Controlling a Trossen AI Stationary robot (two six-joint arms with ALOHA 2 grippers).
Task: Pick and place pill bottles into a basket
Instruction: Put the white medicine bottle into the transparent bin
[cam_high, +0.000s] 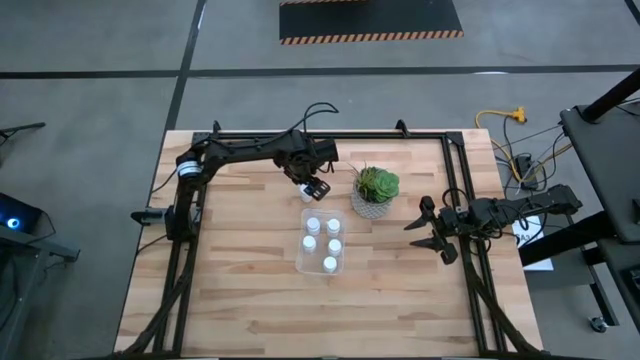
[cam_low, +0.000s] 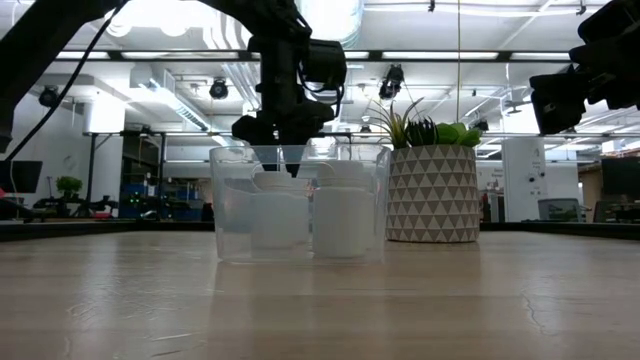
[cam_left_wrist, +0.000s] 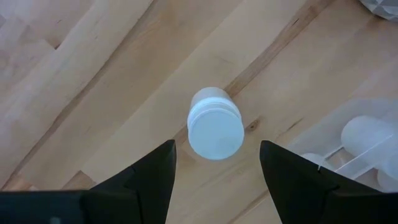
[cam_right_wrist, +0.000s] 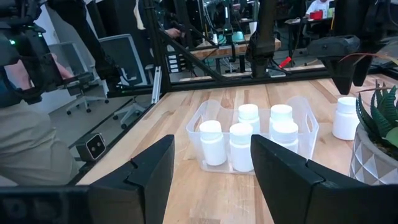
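One white pill bottle (cam_left_wrist: 215, 124) stands upright on the table just beyond the far end of the clear basket (cam_high: 321, 242), beside the potted plant (cam_high: 375, 190). It also shows in the right wrist view (cam_right_wrist: 346, 118). My left gripper (cam_left_wrist: 217, 144) is open and hangs above this bottle, one finger to each side, touching nothing. Several more white bottles (cam_right_wrist: 249, 134) stand upright inside the basket (cam_right_wrist: 200, 124). My right gripper (cam_high: 435, 232) is open and empty to the right of the plant, pointing toward the basket.
The grey patterned pot (cam_low: 432, 195) with the green succulent stands close to the right of the loose bottle and the basket's far end. Black frame rails (cam_high: 460, 200) run along the table's sides. A person (cam_right_wrist: 25, 124) sits beyond the table's left edge.
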